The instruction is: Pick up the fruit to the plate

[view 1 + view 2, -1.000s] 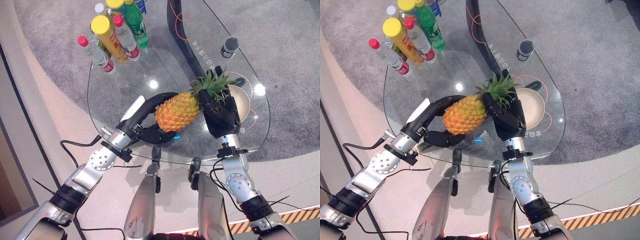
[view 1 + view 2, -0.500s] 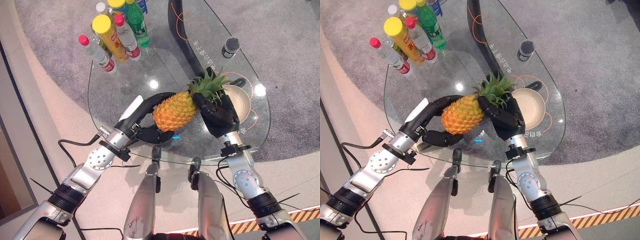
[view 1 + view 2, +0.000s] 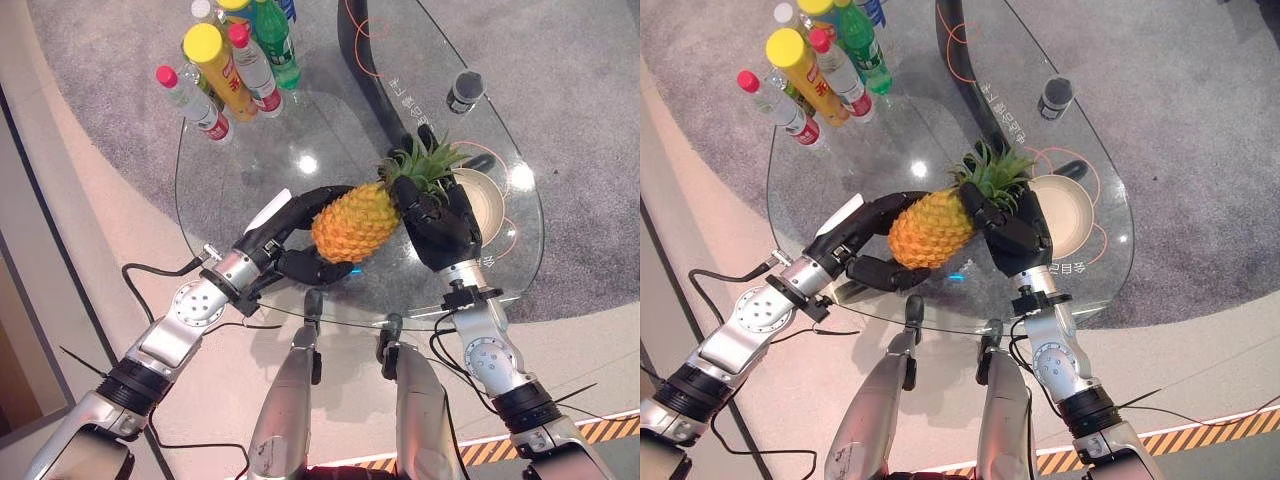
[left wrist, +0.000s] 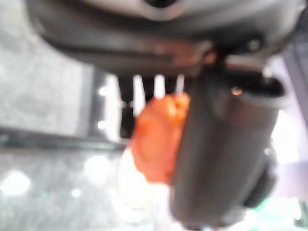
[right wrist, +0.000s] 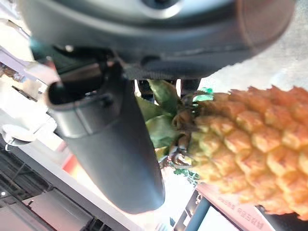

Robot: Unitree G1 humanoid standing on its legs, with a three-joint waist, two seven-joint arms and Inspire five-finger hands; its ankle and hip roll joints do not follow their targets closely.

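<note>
A yellow-orange pineapple with a green crown hangs on its side well above the glass table, held in my left hand. My left hand is curled round its base end, fingers over the top and thumb underneath. My right hand is open round the crown end, with the leaves between its thumb and fingers. The cream plate lies on the table directly right of the crown, partly hidden behind my right hand.
Several bottles stand in a cluster at the table's far left. A small dark jar stands at the far right. A dark curved support runs under the glass behind the pineapple. The table's near rim lies below both wrists.
The pineapple and both hands are about where they were. The grip of my left hand is unchanged.
</note>
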